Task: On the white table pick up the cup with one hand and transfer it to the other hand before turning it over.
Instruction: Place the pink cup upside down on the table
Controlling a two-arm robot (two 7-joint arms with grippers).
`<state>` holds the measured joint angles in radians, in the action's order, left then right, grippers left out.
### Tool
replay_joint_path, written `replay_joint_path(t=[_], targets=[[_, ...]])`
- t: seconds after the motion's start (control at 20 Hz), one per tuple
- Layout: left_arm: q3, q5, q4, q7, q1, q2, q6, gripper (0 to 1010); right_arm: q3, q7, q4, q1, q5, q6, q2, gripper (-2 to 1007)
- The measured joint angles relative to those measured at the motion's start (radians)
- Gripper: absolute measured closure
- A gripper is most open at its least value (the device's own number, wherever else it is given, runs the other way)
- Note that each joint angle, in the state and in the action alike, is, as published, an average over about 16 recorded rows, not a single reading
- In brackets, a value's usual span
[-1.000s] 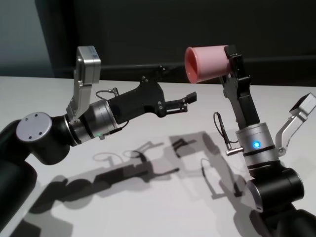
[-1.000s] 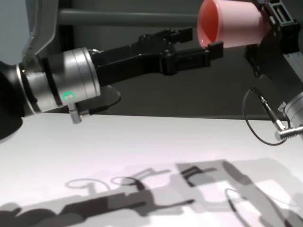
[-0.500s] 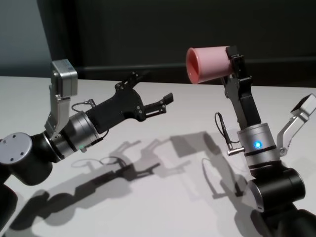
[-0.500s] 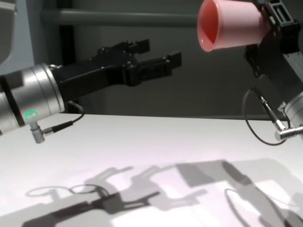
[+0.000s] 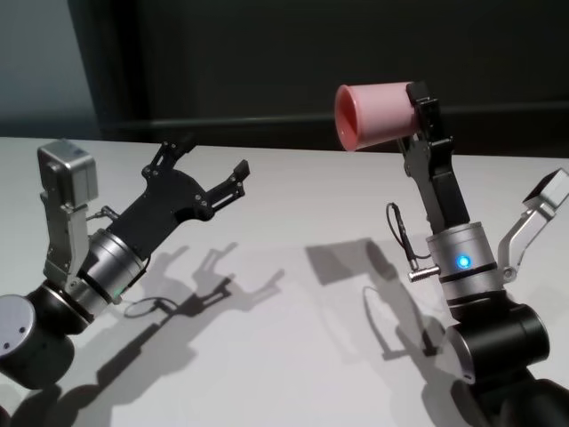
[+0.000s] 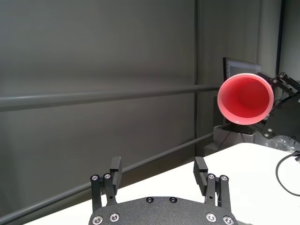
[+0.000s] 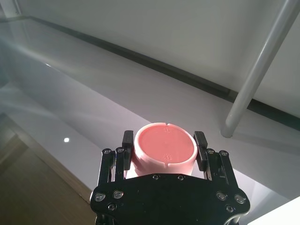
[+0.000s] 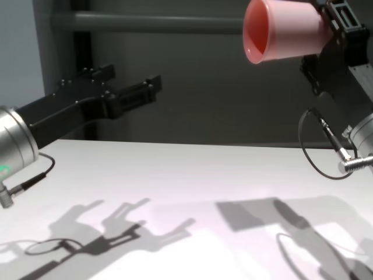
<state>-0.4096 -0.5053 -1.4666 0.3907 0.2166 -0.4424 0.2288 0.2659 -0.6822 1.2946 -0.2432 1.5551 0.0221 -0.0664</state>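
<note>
Pick-up is complete: the right end effector (image 5: 414, 105) is clamped on the cup (image 5: 373, 116), held sideways high above the tabletop (image 5: 293, 294); the left end effector (image 5: 206, 167), fingers apart and empty, stands well clear, leaving only inversion outstanding.

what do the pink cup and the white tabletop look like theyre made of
Salmon-pink tapered cup: probably plastic, matte; thin rolled rim and moulded marks on its base in the right wrist view. The right end effector grips it near the base.
Broad white tabletop: smooth, matte, perhaps laminate; shadows lie soft, with only a faint sheen. The exact material is unclear.
</note>
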Motion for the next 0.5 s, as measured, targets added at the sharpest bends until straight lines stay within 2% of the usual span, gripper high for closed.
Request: replay_joint_path(t=[0.25, 0.5], targets=[[0.043, 0.038, -0.032, -0.109, -0.077, 0.018, 0.015, 7, 0.000, 0.000, 0.000, 0.000, 0.000, 0.000, 0.000, 249], [0.073, 0.063, -0.049, -0.182, -0.137, 0.043, 0.029, 7, 0.000, 0.000, 0.000, 0.000, 0.000, 0.000, 0.000, 249]])
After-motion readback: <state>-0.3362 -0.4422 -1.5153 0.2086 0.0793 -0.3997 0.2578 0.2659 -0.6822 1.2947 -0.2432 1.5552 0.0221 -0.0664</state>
